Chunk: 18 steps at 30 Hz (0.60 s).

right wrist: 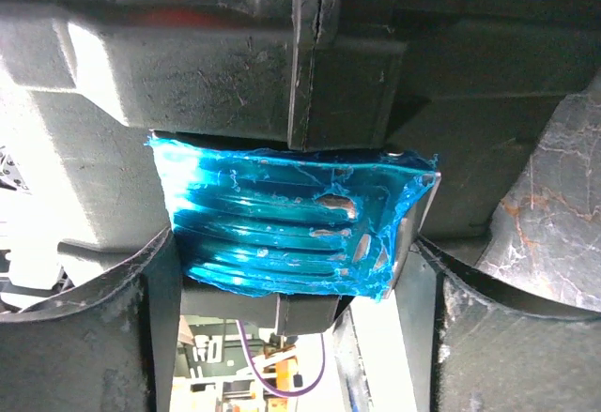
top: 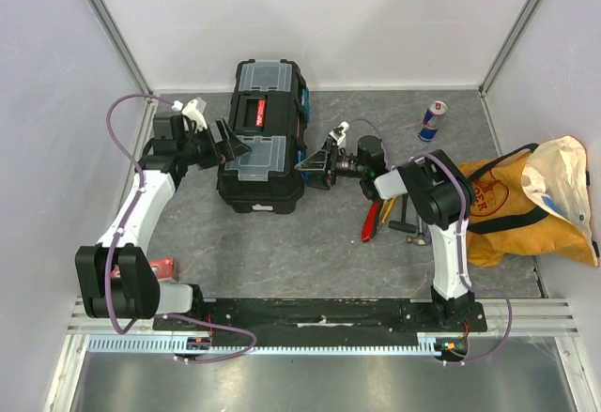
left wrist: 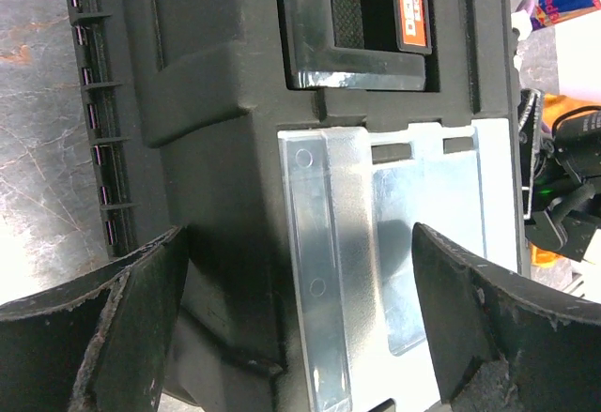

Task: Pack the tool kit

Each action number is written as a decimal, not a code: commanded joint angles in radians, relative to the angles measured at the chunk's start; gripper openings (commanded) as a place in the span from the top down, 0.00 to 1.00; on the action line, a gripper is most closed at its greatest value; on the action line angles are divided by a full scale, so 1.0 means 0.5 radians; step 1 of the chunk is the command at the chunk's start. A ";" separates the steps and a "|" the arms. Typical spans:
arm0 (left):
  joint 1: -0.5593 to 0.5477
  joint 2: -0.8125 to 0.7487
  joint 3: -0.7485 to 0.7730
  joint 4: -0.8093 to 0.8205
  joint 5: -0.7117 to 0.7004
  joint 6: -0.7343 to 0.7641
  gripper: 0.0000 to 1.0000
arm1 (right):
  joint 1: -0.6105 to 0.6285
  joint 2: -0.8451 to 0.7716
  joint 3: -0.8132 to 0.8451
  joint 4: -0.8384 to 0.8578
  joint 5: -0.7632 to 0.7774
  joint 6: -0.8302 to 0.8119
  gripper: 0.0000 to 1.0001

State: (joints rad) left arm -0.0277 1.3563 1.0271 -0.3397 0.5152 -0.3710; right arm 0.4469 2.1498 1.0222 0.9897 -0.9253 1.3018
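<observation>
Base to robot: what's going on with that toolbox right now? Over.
Left gripper open at the large black plastic toolbox, lid shut. Right gripper straddles its blue latch, grip unclear. Red-handled hand tools lie outside it. Nothing blocking.

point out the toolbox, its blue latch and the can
toolbox (top: 263, 137): top external view, middle of its lid
blue latch (right wrist: 291, 224): right wrist view, middle of its ribbed face
can (top: 432, 121): top external view, middle of its body
</observation>
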 commanded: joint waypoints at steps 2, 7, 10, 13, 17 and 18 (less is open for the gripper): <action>-0.319 0.288 -0.198 -0.563 0.080 0.147 0.21 | 0.241 0.011 0.186 0.134 0.212 -0.122 0.83; -0.389 0.300 -0.235 -0.508 -0.027 0.030 0.23 | 0.251 -0.047 0.180 -0.098 0.322 -0.247 1.00; -0.402 0.315 -0.247 -0.508 -0.082 -0.007 0.24 | 0.251 -0.106 0.177 -0.285 0.415 -0.330 1.00; -0.420 0.331 -0.259 -0.508 -0.137 -0.034 0.25 | 0.257 -0.170 0.180 -0.503 0.525 -0.437 1.00; -0.451 0.352 -0.259 -0.529 -0.223 -0.046 0.26 | 0.260 -0.247 0.177 -0.654 0.642 -0.508 1.00; -0.454 0.358 -0.259 -0.535 -0.233 -0.050 0.26 | 0.260 -0.253 0.186 -0.697 0.651 -0.529 1.00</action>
State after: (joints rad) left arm -0.0978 1.3636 1.0359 -0.3145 0.3511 -0.4385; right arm 0.4484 2.0792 1.0351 0.7914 -0.8902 1.2140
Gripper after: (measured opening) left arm 0.968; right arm 0.856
